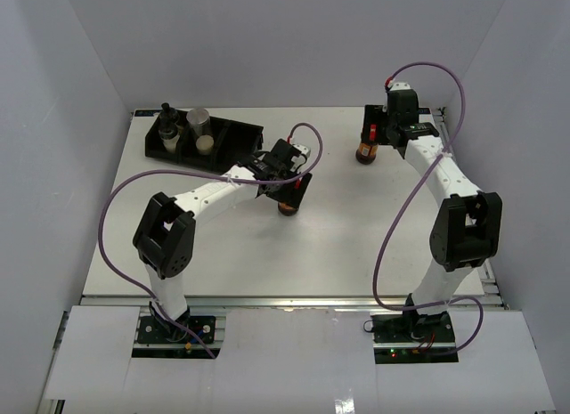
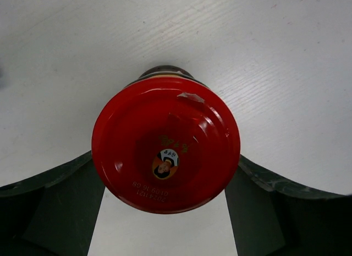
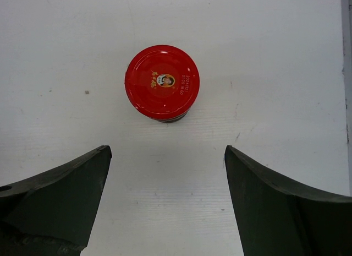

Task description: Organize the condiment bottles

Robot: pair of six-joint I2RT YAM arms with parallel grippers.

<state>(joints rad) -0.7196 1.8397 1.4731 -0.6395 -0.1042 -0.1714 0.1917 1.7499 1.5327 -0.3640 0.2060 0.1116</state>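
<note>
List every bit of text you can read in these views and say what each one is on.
"2024": seems to open the stamped code near the edge of the red lid in the left wrist view, upside down; the rest of its two lines is blurred.
Yellow characters above the portrait on that lid: blurred, unreadable.
Code and characters on the other red lid, right wrist view: too small to read.
Top view: nothing legible.

wide overhead — wrists look down onto red-lidded jars (image 2: 165,143) (image 3: 162,82)

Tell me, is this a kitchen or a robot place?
Probably a robot test booth: plain white walls box in a white table, and the left arm and right arm, trailing purple cables, are bolted at its edge.
</note>
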